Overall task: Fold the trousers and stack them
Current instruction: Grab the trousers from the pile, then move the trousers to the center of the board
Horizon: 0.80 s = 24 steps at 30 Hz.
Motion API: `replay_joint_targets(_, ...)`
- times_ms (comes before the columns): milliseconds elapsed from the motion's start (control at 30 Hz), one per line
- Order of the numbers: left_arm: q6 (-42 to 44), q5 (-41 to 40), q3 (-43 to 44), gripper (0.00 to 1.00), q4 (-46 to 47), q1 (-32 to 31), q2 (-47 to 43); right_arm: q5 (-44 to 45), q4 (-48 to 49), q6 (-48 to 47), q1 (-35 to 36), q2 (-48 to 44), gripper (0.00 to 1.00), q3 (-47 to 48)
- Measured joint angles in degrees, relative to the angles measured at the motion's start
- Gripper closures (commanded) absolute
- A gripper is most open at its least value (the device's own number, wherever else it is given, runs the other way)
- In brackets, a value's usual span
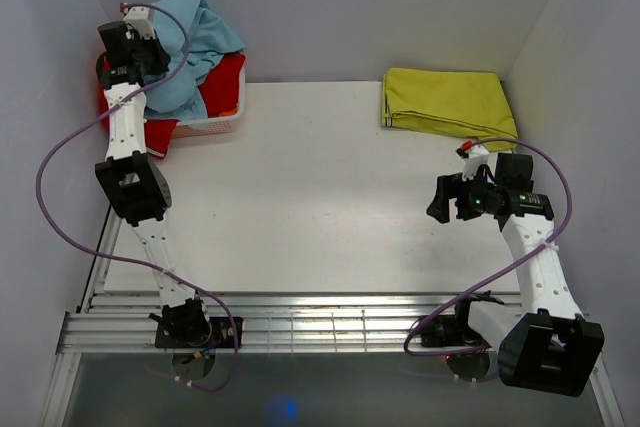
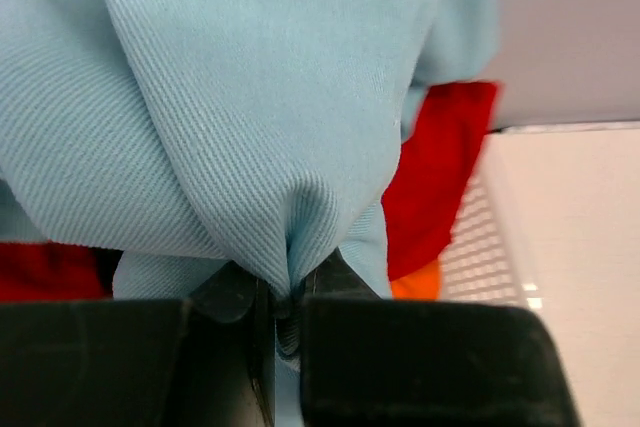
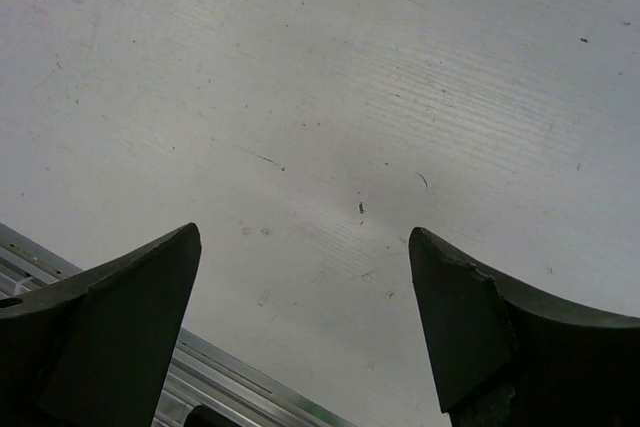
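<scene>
Nearest the lens in the left wrist view, the left gripper has its jaws drawn together on a pinched ridge of the trousers. Cloth puckers into the narrow gap, so the hold reads as taken. In the top view the table shows a broad bare middle. The trousers lie heaped at about eleven o'clock on it, bunched over the red garment inside the white basket. A folded yellow-green cloth lies at one o'clock, well apart from the heap. The right gripper hangs at about four o'clock with jaws wide and nothing between them, above bare table. Assessment: the step in hand is drawing the trousers out of the basket onto the table. The pinch appears to hold only a thin fold, and the cloth is soft, so a steady upward lift before any sideways travel is advised. The lift should clear the basket rim and leave the red garment behind. Whether the red garment is caught up in the heap cannot be told from these views.
</scene>
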Motion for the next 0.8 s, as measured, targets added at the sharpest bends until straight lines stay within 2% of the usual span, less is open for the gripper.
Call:
replay_joint_targets(233, -7.43, 11.15, -0.22, 1.00, 4.04, -3.37, -10.99, 0.00, 0.00, -0.02, 0.00, -0.46, 0.10, 0.00)
replay_joint_targets(433, -18.47, 21.79, -0.22, 1.00, 11.63, -4.79, -21.35, 0.00, 0.02, -0.04, 0.00, -0.98, 0.10, 0.00)
replay_joint_targets(567, -34.21, 31.78, -0.52, 1.00, 24.50, -4.90, -28.44, -0.33, 0.24, -0.11, 0.00, -0.98, 0.10, 0.15)
replay_joint_targets(633, -41.77, 35.43, 0.44, 1.00, 29.94, -7.76, -28.89, -1.25, 0.48, -0.17, 0.00, -1.05, 0.10, 0.76)
replay_joint_targets(700, -47.71, 35.69, 1.40, 1.00, 34.03, -10.62, -28.89, -2.19, 0.96, -0.15, 0.00, -1.07, 0.10, 2.29)
replay_joint_targets(800, -50.34, 34.80, 1.90, 1.00, 37.00, -13.77, -29.31, -3.37, 1.25, -0.33, 0.00, -1.11, 0.10, 3.23)
